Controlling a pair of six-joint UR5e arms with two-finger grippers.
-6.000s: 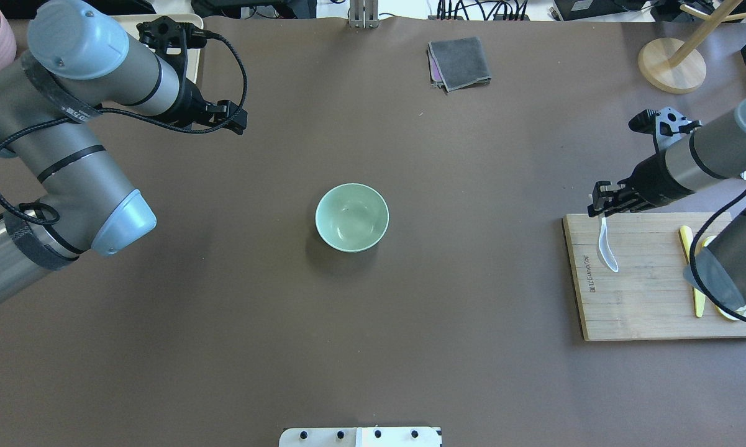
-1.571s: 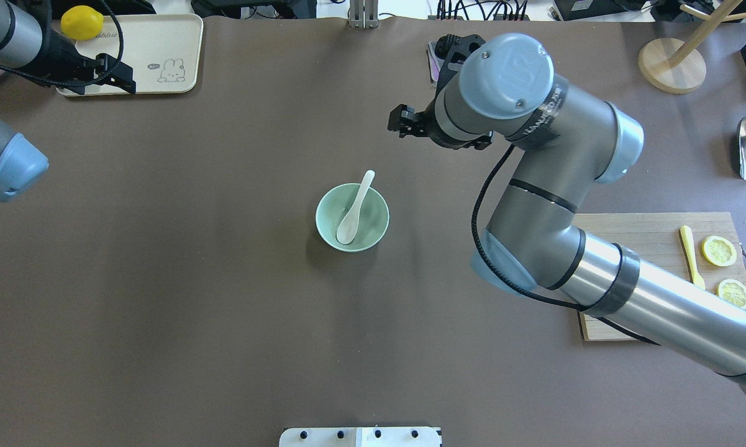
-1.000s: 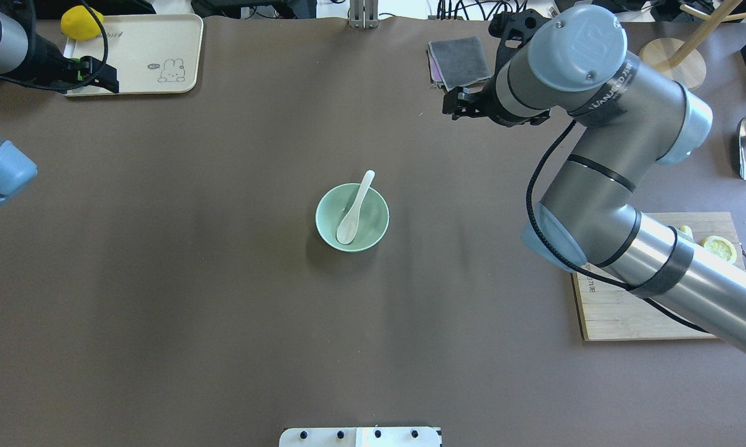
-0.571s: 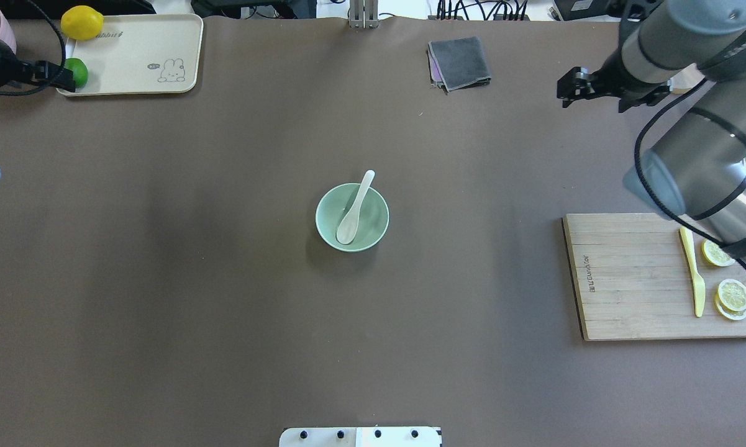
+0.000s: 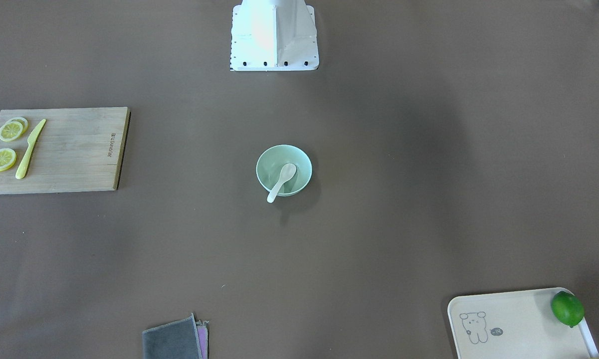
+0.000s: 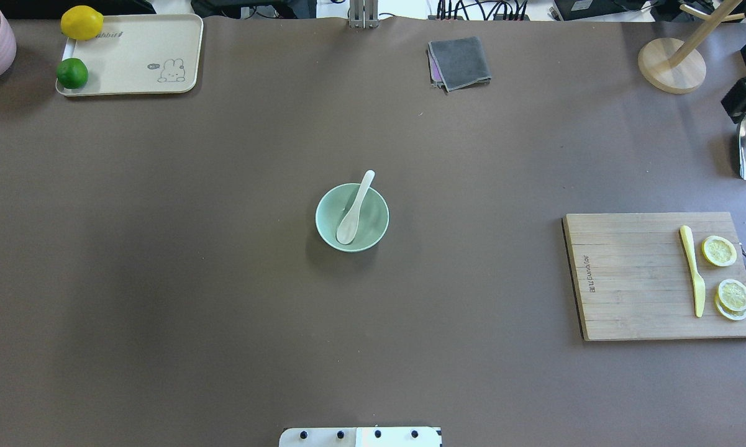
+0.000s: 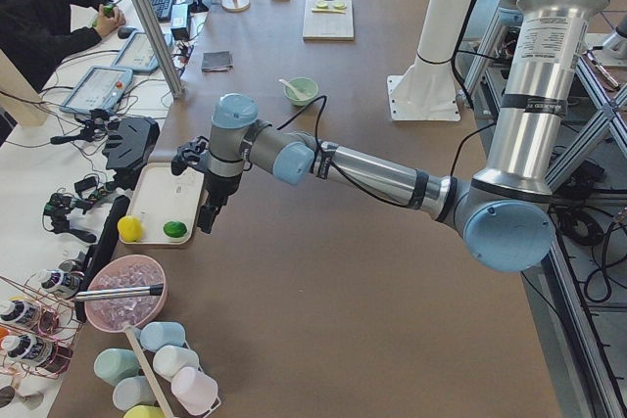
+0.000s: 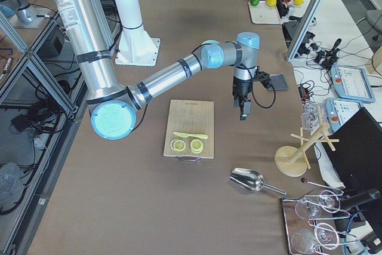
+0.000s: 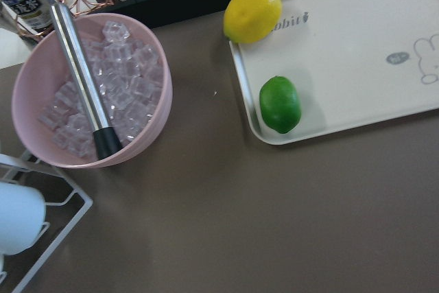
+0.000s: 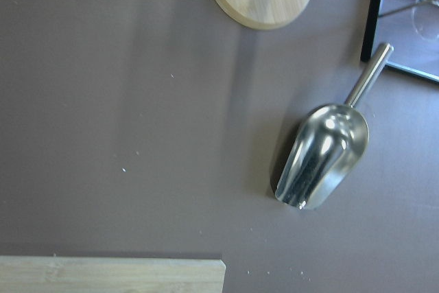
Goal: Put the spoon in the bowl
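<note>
The pale mint-green bowl point(image 6: 373, 231) stands at the table's middle, also in the front-facing view point(image 5: 303, 164). The white spoon point(image 6: 355, 208) lies in it, scoop down inside, handle resting on the far rim and sticking out past it point(image 5: 279, 185). Neither gripper touches it. My left gripper point(image 7: 206, 220) hangs near the tray at the far left. My right gripper point(image 8: 245, 110) hangs high near the cutting board's far side. I cannot tell whether either is open or shut. The wrist views show no fingers.
A wooden cutting board point(image 6: 633, 273) at the right holds a yellow knife point(image 6: 691, 267) and lemon slices point(image 6: 719, 251). A cream tray point(image 6: 136, 49) with a lemon point(image 6: 82, 22) and lime point(image 6: 72, 73) sits far left. A grey cloth point(image 6: 459, 62), metal scoop point(image 10: 322, 156) and pink ice bowl point(image 9: 96, 94) lie around.
My right arm carried the spoon from the board to the bowl, left it there, then drew back right. My left arm has pulled out of the overhead view. The spoon lies still.
</note>
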